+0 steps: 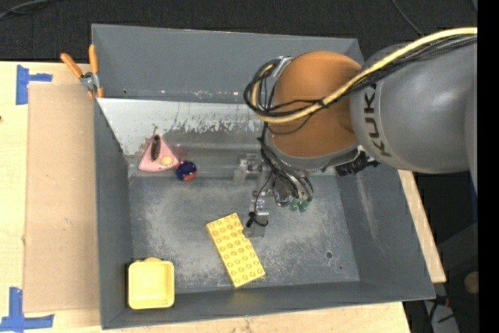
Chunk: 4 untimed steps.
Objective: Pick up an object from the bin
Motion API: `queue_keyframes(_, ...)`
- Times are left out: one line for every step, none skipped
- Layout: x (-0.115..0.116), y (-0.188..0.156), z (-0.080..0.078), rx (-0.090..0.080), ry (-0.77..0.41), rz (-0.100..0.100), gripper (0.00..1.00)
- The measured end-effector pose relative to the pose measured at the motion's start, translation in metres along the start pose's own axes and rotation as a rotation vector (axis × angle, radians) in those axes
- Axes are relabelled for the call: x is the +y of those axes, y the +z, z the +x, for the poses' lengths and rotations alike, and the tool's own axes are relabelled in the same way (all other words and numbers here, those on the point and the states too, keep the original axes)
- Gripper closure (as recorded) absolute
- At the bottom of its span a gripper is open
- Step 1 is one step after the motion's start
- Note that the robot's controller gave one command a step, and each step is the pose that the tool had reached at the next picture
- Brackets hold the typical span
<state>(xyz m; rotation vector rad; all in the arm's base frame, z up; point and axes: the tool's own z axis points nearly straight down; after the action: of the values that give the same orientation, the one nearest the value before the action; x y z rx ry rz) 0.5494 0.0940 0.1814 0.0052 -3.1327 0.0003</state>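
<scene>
From where I stand, four loose things lie in the grey bin, one of each kind. Farthest left, in the near left corner, sits a yellow square box with rounded corners. Up against the far wall, also on the left, is a pink wedge with a dark mark on it. Just beside that on its right is a small ball, blue with a spot of red.

Near the middle of the floor lies the yellow studded plate, a flat oblong covered in rows of small knobs. It lies flat and is turned at a slant, its long side running from upper left to lower right, well apart from the other three things.

The gripper hangs low over the floor just by the plate's upper right corner. I cannot tell whether it touches the plate, nor whether it is spread or pressed together. Nothing shows in its grasp. Above it bulges the orange cover, with black and yellow cables looped beside it, and the grey arm comes in from the right.
</scene>
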Motion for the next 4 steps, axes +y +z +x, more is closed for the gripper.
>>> queue_keyframes(-0.001, -0.004, -0.002, -0.007, 0.003, -0.001, 0.00)
queue_keyframes(-0.014, 0.041, 0.006, -0.008, 0.159, -0.001, 0.00)
queue_keyframes(-0.010, 0.073, 0.038, -0.008, 0.218, -0.002, 0.00)
queue_keyframes(-0.013, 0.078, 0.045, -0.006, -0.094, -0.001, 0.00)
